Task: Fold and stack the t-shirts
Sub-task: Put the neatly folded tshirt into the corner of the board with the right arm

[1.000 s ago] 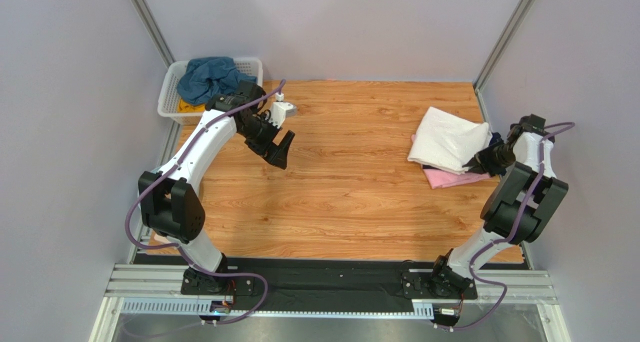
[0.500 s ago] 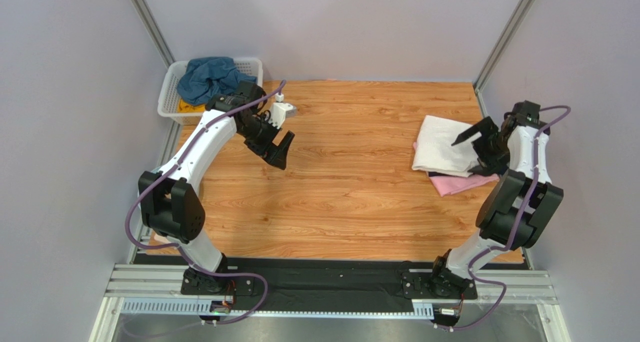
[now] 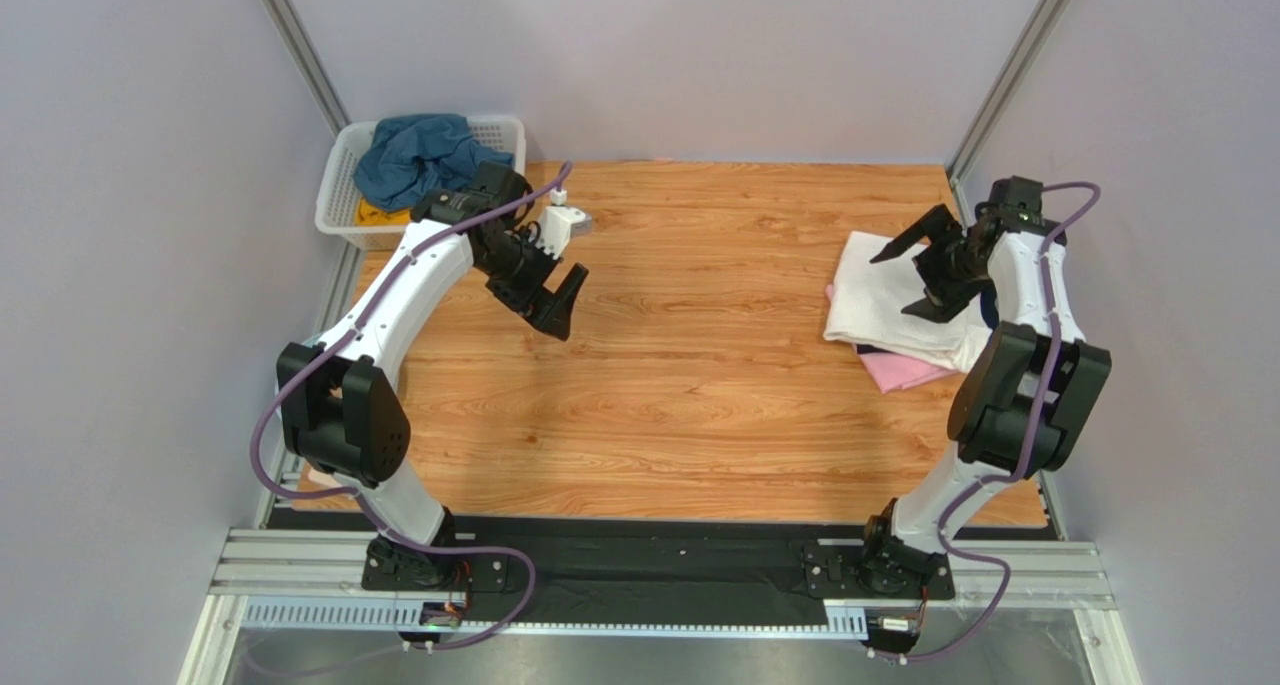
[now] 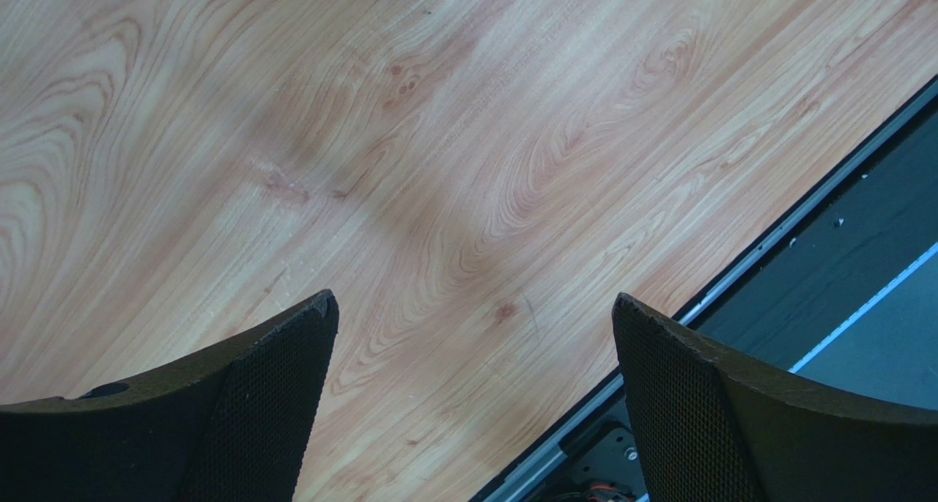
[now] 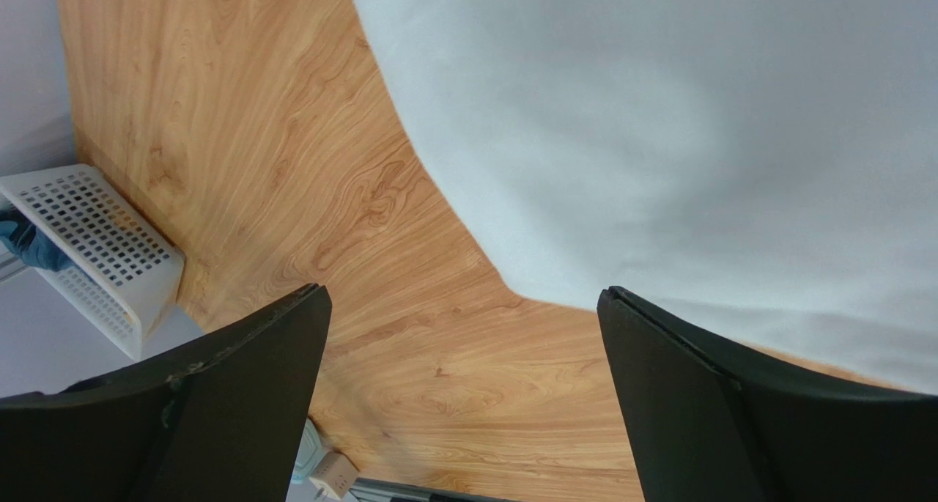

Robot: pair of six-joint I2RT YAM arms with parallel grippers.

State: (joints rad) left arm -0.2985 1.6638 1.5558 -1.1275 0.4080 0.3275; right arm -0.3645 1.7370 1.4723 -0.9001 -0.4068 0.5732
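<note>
Top view: my right gripper (image 3: 920, 276) hangs spread over the folded white t-shirt (image 3: 879, 303), which lies on the pink t-shirt (image 3: 902, 370) at the right edge. The teal-blue t-shirt (image 3: 418, 153) sits crumpled in the basket (image 3: 340, 213), far-left of my spread left gripper (image 3: 564, 307) (the nearer arm). Left wrist: only bare table (image 4: 440, 139). Right wrist: white cloth below, its top and right cut off.

Wooden table (image 3: 706, 370): white t-shirt (image 3: 872, 303) over pink t-shirt (image 3: 899, 370) at right edge; white basket (image 3: 340, 205) far-left corner
</note>
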